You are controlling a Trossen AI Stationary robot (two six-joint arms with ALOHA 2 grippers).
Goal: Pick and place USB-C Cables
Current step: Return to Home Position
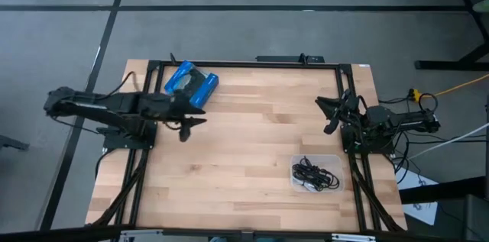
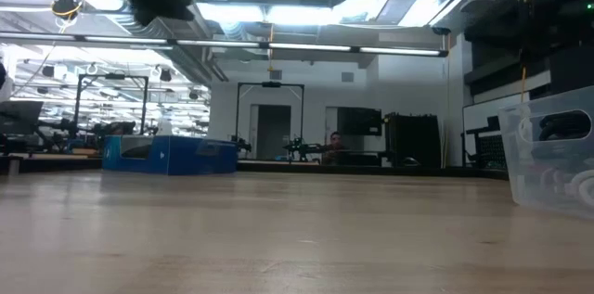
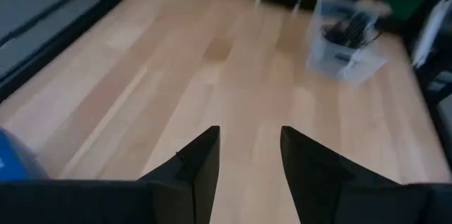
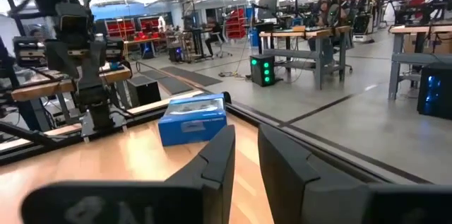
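Observation:
The USB-C cables (image 1: 315, 173) are a black tangle lying inside a clear plastic tray (image 1: 336, 162) near the table's near right corner. The left wrist view shows the same cables (image 3: 346, 30) in the tray (image 3: 332, 58). My left gripper (image 1: 195, 118) hovers open over the table's left half, beside a blue-and-black package (image 1: 191, 83). In its own view the left gripper (image 3: 248, 155) is over bare wood and points toward the tray. My right gripper (image 1: 327, 115) waits open at the right edge, and in its own view (image 4: 246, 155) it faces the package (image 4: 192, 119).
The blue package (image 2: 167, 155) lies flat near the far left corner. The tray (image 2: 552, 159) stands at the right in the low view. Bare wood (image 1: 252, 143) stretches between the two arms. A black frame (image 1: 244, 64) runs along the table's edges.

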